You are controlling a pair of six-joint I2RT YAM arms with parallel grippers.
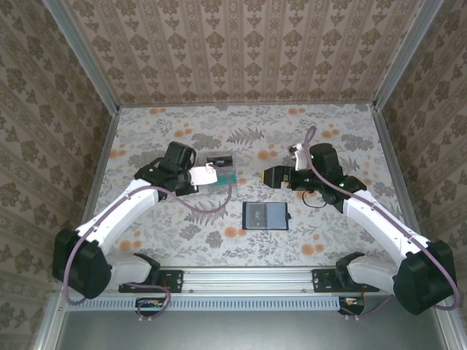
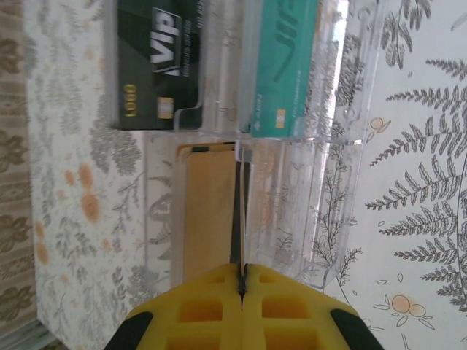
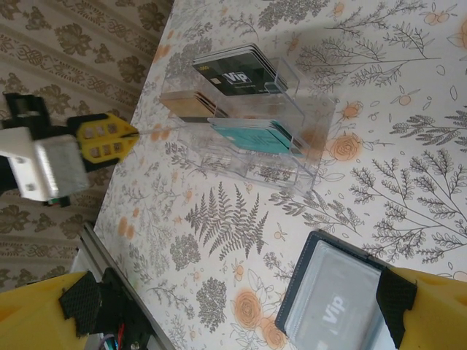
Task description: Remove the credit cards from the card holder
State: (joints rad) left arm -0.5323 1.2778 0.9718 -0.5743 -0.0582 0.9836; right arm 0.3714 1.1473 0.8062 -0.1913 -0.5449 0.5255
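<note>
Inside left claw (image 2: 241,275), credit card (image 2: 237,211) (edge-on)

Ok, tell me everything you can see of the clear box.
The box looks like clear, rigid plastic with tiered open slots. One slot holds black VIP cards, another teal cards, and a third tan cards. It sits on the floral table, apart from the card holder. The left end effector, shut on a thin card seen edge-on, holds that card at the tan slot; contact with the walls is unclear.
</note>
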